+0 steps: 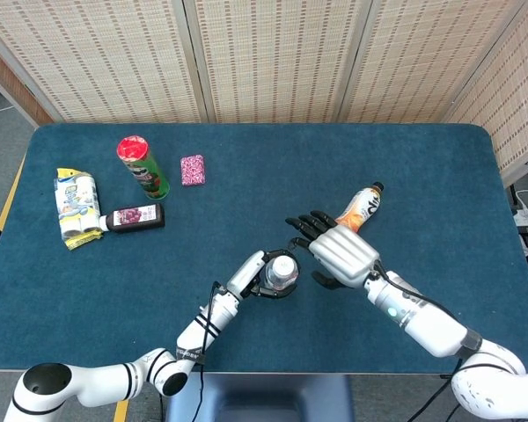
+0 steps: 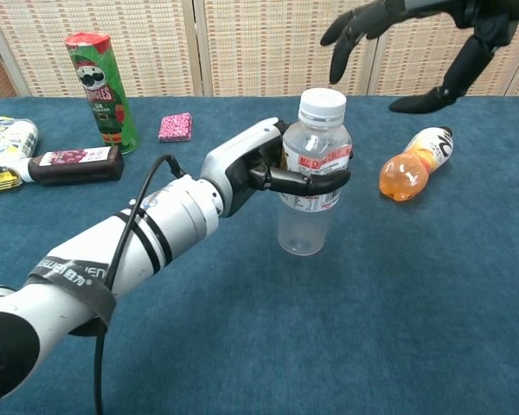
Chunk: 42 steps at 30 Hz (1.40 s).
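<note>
The main risk is the clear water bottle point(image 2: 312, 173) tipping or slipping. The left hand point(image 2: 261, 166) grips it around the label band, upright, its base seemingly just off or barely on the blue table point(image 2: 398, 328); which one, the chest view does not settle. The bottle looks nearly empty and thin-walled, so a harder squeeze could buckle it, and a looser one could let it slide down through the fingers. A second risk is the right hand point(image 1: 339, 249): it hovers with fingers spread and holds nothing, up at about 1 o'clock from the white cap point(image 2: 321, 102) in the chest view. A careless sweep toward the cap could knock the bottle over against the left hand's hold.

In the head view the bottle sits at about 3 o'clock from the left hand, wrapped by its fingers. The orange juice bottle point(image 1: 358, 210) lies on its side at 1 o'clock, well apart.
</note>
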Available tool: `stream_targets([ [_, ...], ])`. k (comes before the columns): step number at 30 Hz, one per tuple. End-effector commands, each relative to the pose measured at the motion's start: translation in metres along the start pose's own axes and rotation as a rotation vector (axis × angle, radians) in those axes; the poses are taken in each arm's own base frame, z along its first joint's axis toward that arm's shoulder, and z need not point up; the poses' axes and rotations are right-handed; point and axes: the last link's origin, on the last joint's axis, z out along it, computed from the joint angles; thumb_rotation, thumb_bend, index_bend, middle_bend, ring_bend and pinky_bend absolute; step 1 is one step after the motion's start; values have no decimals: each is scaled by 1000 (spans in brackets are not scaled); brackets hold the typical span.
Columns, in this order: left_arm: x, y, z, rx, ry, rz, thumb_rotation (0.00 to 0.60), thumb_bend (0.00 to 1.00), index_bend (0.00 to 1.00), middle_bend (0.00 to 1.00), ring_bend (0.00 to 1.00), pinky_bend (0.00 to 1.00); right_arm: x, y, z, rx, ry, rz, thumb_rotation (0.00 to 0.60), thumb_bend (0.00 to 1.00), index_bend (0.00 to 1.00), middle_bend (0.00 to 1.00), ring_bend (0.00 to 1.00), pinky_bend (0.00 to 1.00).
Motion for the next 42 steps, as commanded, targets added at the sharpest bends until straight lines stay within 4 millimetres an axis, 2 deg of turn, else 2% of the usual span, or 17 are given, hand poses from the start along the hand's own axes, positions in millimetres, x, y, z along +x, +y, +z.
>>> stream_targets([
  [1,-1,1,1,1,1,-3,600,884,754,920,537,326,-5,1,0,4,-23,-12,600,323,264,0,0,0],
  [21,-3,1,2,3,-6,7,600,881,755,920,540,327,-1,-12,-2,24,-22,-42,600,323,261,0,0,0],
  [35,20,-23,3,59,85,-13,600,853,754,914,540,325,8,12,-17,-59,35,15,600,323,238,0,0,0],
  [42,33,-35,-8,23,213,21,600,817,754,885,492,281,3,20,-24,-51,41,32,600,323,228,0,0,0],
])
